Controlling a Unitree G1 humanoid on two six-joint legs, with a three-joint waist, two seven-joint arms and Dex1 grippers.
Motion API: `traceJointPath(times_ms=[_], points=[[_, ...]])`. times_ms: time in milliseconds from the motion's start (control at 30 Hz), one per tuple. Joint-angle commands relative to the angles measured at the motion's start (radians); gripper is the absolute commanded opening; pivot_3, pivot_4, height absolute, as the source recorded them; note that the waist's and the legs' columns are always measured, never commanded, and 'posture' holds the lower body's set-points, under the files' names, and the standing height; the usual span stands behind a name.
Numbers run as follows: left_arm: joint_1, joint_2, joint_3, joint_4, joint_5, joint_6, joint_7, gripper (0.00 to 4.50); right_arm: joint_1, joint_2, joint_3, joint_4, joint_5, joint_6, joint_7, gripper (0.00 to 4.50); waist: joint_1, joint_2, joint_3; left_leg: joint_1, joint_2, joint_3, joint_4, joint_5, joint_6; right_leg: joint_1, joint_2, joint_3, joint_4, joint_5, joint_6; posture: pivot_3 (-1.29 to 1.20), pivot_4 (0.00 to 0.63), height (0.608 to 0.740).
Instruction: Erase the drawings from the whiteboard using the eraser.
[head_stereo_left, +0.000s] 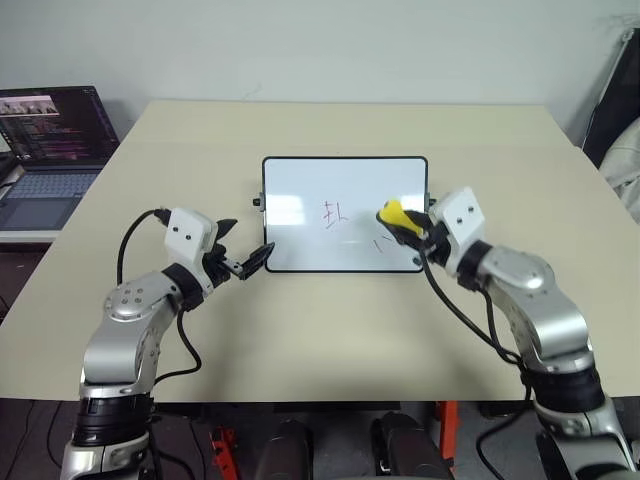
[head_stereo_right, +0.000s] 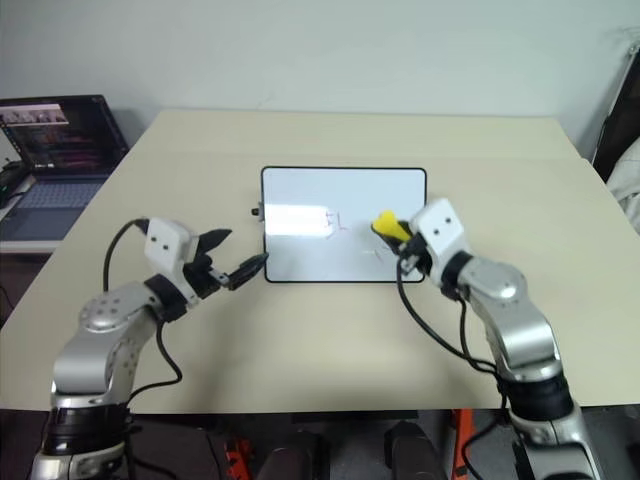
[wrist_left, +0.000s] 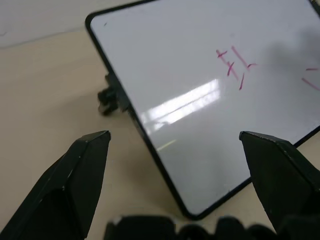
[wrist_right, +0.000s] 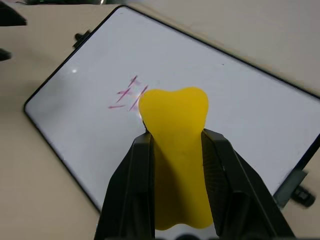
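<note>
Plainly, going view by view:

Head view, board: the whiteboard is standing upright on the table, with the drawings near its middle and fainter strokes toward its lower right part.

Head view, right arm: the right gripper is clenching the eraser in front of the board's right side, beside the central marks rather than on them.

Head view, left arm: the left gripper is standing with its jaws spread and nothing between them, just off the board's lower left corner.

Head view, risk: nothing is pinning the board, so a sideways wipe is likely sliding it across the table instead of clearing ink.

Left wrist view: the two black fingers are framing the lower corner of the board, with a side knob beyond; closing carelessly here risks tipping or nudging the frame.

Right wrist view: the eraser's yellow body is sitting squeezed between the fingers, its tip reaching toward the red marks.

Right wrist view, risk: whether the pad is touching the surface is not clear; a tilted block could be dragging on an edge and smearing, or twisting out of the pinch.

Laptop: sitting well apart, off the table's left edge, so in no danger.
</note>
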Motion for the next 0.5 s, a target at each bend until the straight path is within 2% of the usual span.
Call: traceJointPath(times_ms=[33,200,500], points=[[0.015,0.0,0.022,-0.063,-0.009,-0.037,0.019,4.5,0.085,0.001,-0.045,-0.103,0.08,0.008,0.017,0.97,0.001,0.0,0.0,0.0,0.0,0.0,0.0,0.0,0.0,0.0,0.0,0.0,0.0,0.0,0.0,0.0,0.15,0.74],[0.037,0.004,0.021,-0.077,-0.004,-0.04,0.031,4.5,0.16,0.013,-0.047,-0.104,0.109,-0.068,0.019,0.97,-0.001,0.0,0.0,0.001,0.0,0.001,0.001,0.0,0.0,0.001,0.001,0.0,0.0,-0.002,0.003,0.0,0.15,0.74],[0.035,0.006,-0.006,-0.066,0.017,-0.067,0.033,4.5,0.165,0.007,0.004,-0.092,0.071,-0.123,-0.001,0.97,-0.001,0.0,0.0,0.002,0.001,0.003,0.001,0.0,0.0,0.001,0.001,0.001,0.001,-0.002,0.003,0.0,0.15,0.74]])
